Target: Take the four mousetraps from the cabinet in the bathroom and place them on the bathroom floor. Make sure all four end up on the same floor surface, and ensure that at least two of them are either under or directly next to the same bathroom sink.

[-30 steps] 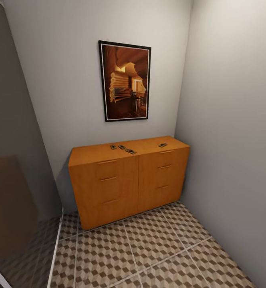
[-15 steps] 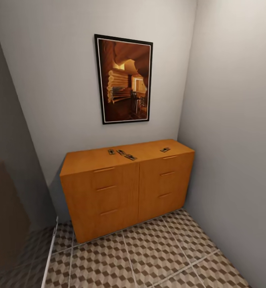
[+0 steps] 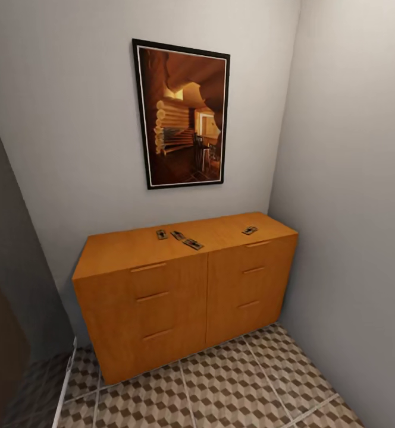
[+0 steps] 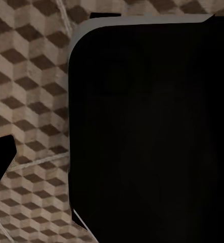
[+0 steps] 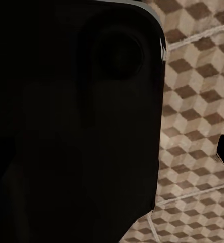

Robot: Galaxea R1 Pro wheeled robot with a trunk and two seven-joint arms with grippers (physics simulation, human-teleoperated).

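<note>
Facing the cabinet (image 3: 185, 285), you see four mousetraps (image 3: 191, 244) on its top (three clustered, one (image 3: 249, 230) apart toward the right wall), still out of reach ahead. Whether either claw is open or closed, you cannot tell; both wrist cameras look down at the patterned floor (image 4: 31, 101).

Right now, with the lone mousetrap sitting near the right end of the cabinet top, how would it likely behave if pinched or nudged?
The lone mousetrap looks like a tiny flat slab, so it is probably stiff and light. Lying flat on the smooth cabinet top, it would likely slide rather than roll or tip. Its low profile may make a pinch hard, and its dark metal parts might shift.
</note>
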